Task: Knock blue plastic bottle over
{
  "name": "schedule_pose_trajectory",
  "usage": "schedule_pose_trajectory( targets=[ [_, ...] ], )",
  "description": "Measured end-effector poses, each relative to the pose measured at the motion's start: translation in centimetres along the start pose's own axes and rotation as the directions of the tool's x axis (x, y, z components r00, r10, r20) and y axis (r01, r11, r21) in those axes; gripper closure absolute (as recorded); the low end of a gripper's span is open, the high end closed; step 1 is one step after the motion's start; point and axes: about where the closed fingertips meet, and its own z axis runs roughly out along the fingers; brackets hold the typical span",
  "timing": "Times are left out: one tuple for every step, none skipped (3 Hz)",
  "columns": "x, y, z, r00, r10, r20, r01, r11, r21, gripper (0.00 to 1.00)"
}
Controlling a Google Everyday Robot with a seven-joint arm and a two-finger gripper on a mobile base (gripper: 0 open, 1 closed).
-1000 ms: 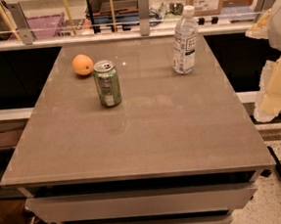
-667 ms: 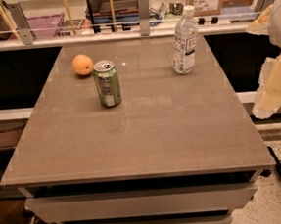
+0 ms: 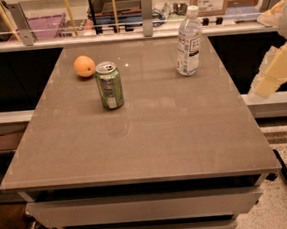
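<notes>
The blue plastic bottle (image 3: 188,41) stands upright near the far right corner of the tabletop (image 3: 161,140), its white cap on; how full it is cannot be told. A green drink can (image 3: 109,85) stands upright well to its left, nearer the camera, and an orange (image 3: 84,66) lies just beyond the can. Bare surface separates the bottle from both. The gripper (image 3: 273,75) hangs off the tabletop's right edge, apart from the bottle; it is open.

End effector (image 3: 273,72) right of bottle (image 3: 187,37)
</notes>
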Motion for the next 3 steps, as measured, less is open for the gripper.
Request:
schedule_pose_trajectory(
  targets=[
    [0.4,-2.4,1.8,0.992,0.091,0.084,-0.095,0.9945,0.044,0.0],
    [1.2,-4.5,3.8,0.971,0.189,0.15,-0.202,0.9767,0.074,0.0],
    [1.2,-7.0,5.8,0.947,0.244,0.207,-0.266,0.9604,0.083,0.0]
  ],
)
